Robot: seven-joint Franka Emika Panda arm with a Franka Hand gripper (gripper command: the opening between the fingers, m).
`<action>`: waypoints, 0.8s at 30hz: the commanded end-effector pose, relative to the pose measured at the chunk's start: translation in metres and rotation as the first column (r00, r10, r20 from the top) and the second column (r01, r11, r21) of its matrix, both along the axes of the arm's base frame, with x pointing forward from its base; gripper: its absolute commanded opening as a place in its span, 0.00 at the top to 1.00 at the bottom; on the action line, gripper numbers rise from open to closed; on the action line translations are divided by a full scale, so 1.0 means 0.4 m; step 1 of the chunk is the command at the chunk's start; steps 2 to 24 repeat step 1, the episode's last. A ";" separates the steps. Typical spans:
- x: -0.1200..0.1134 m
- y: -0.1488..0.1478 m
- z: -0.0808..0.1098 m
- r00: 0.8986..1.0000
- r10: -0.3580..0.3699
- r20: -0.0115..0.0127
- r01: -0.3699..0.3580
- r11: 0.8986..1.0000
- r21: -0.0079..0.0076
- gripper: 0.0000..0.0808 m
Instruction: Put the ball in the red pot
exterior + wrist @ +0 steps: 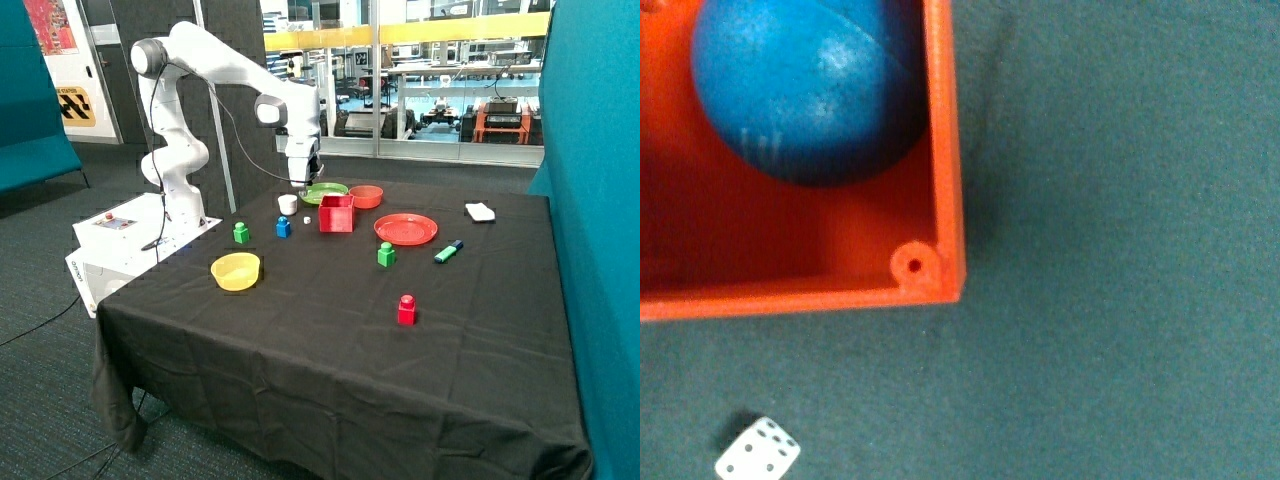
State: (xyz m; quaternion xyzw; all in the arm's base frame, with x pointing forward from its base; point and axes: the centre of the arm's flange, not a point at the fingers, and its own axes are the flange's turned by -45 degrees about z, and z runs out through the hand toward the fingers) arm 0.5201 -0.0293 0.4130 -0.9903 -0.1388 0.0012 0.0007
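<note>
The wrist view looks straight down into the red pot [940, 150], a square-walled box. The blue ball [800, 90] sits within its walls, close to one corner. In the outside view the red pot [336, 214] stands on the black cloth near the table's far side, and the ball does not show there. My gripper [300, 184] hangs a little above the table, beside the pot on its robot-base side. It is over the gap between the pot and a white cup [288, 203].
A white die [758, 460] lies on the cloth just outside the pot. Behind the pot are a green dish [325, 190] and a red bowl [366, 196]; a red plate [405, 228] lies beside it. A yellow bowl [236, 270], coloured blocks and a marker [448, 251] are spread around.
</note>
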 end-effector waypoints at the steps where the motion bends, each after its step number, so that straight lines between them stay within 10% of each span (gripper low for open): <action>1: 0.002 -0.009 -0.009 1.000 0.006 0.003 -0.006 1.000 -0.001 0.18; 24: 0.002 -0.009 -0.009 1.000 0.006 0.003 -0.006 1.000 -0.001 0.18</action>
